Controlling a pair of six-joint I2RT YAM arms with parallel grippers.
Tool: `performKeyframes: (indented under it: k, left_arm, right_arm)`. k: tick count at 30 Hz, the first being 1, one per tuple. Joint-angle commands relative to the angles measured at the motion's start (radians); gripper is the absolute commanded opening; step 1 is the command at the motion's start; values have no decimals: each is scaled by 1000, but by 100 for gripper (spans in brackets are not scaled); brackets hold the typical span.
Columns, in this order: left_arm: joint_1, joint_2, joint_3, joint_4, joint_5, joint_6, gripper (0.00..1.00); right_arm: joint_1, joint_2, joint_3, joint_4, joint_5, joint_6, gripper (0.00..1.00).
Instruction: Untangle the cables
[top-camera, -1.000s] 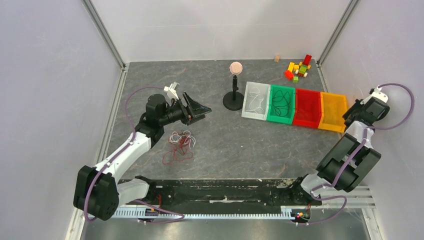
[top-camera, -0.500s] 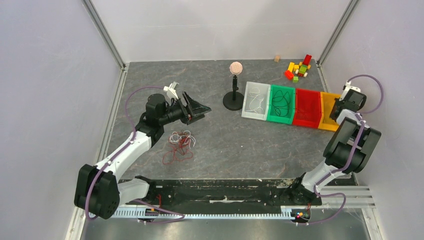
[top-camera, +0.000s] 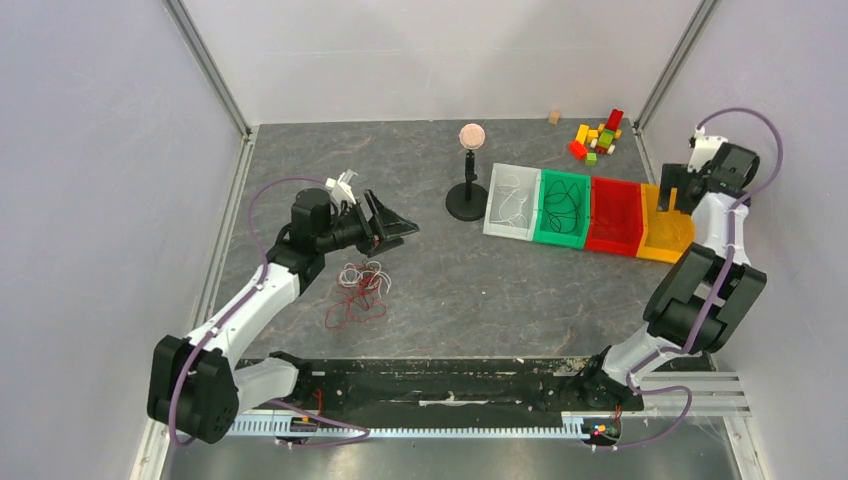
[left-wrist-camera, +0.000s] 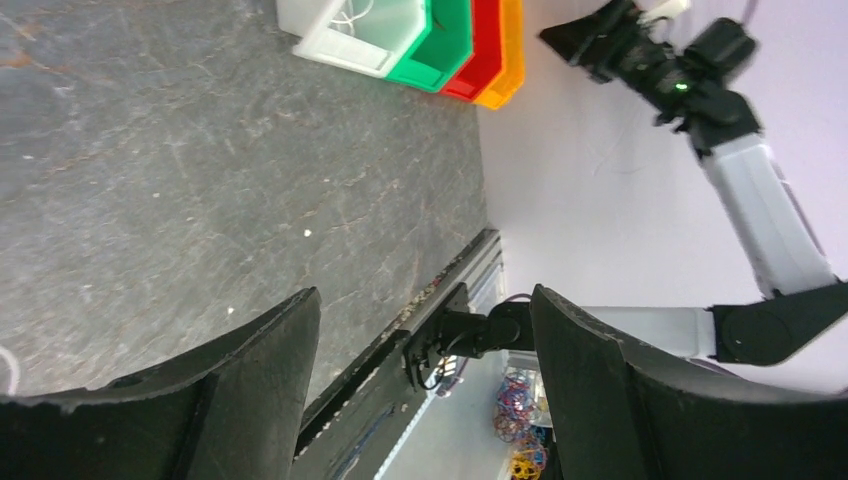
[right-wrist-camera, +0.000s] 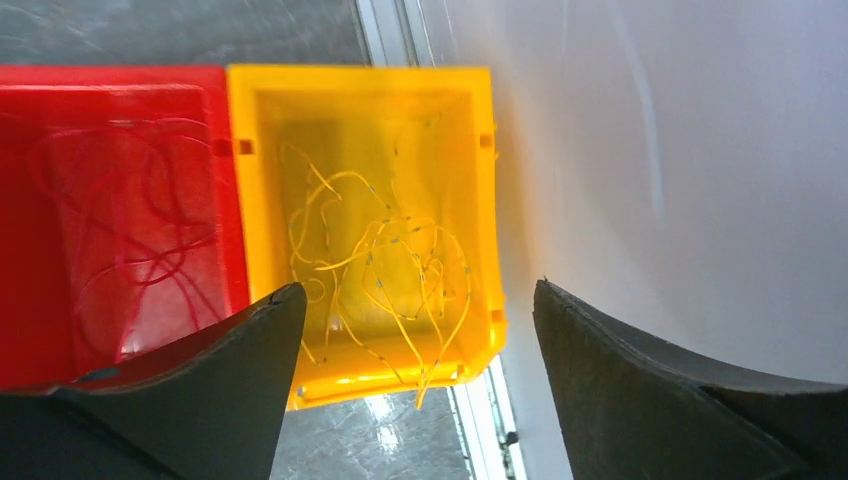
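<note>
**Overhead view.** The left hand (top-camera: 400, 222) points toward a row of bins, jaws spread and holding nothing. The tangle of cables (top-camera: 362, 279), red and white strands, lies on the worktop (top-camera: 480, 290) just below and behind this hand, touching neither jaw. A loose red loop (top-camera: 352, 310) trails from it toward the arm bases. The right hand (top-camera: 678, 192) hangs over the orange bin (top-camera: 665, 250). Leftward of that hand stand, in order, the red bin (top-camera: 612, 247), the green bin (top-camera: 560, 242) with dark strands (top-camera: 563, 203), and the white bin (top-camera: 505, 235) with pale strands (top-camera: 512, 205). A black stand (top-camera: 466, 208) sits beside the white bin, and coloured blocks (top-camera: 597, 138) lie beyond the right hand.

**Left wrist view.** The left fingers (left-wrist-camera: 250, 400) stand wide apart with bare worktop, the front rail, a black joint of the right arm and coloured wires between them. The bins lie well ahead, and the right arm (left-wrist-camera: 760, 200) rises to the side.

**Right wrist view.** The right fingers (right-wrist-camera: 650, 400) are parted and empty. Directly beneath them the orange bin holds loose yellow strands (right-wrist-camera: 385, 265). Beside the left-hand finger, the red bin holds red strands (right-wrist-camera: 130, 240)
</note>
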Motion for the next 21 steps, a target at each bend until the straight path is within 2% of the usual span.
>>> performKeyframes:
  k: [1, 2, 4, 7, 10, 12, 15, 21]
  left_arm:
    - [46, -46, 91, -223, 19, 189, 83]
    - [64, -46, 111, -277, 19, 229, 84]
    - [99, -44, 160, -422, 15, 353, 84]
    - [130, -19, 257, -687, -28, 680, 84]
    - [139, 8, 327, -916, -86, 1033, 83]
    - [140, 17, 326, -963, -173, 1177, 80]
    - [142, 57, 308, -956, -217, 1279, 77]
    - [150, 244, 338, -918, -289, 1426, 63]
  right_arm:
    - [3, -80, 152, -252, -158, -124, 95]
    - [10, -93, 168, -292, -183, -142, 98]
    - [53, -129, 189, -383, -241, -176, 98]
    - [190, -204, 157, -439, -336, -167, 98]
    - [353, -276, 56, -400, -418, -88, 98]
    - [493, -309, -21, -333, -446, -13, 98]
    - [706, -323, -131, -231, -447, 60, 98]
    - [965, -317, -273, -57, -458, 140, 93]
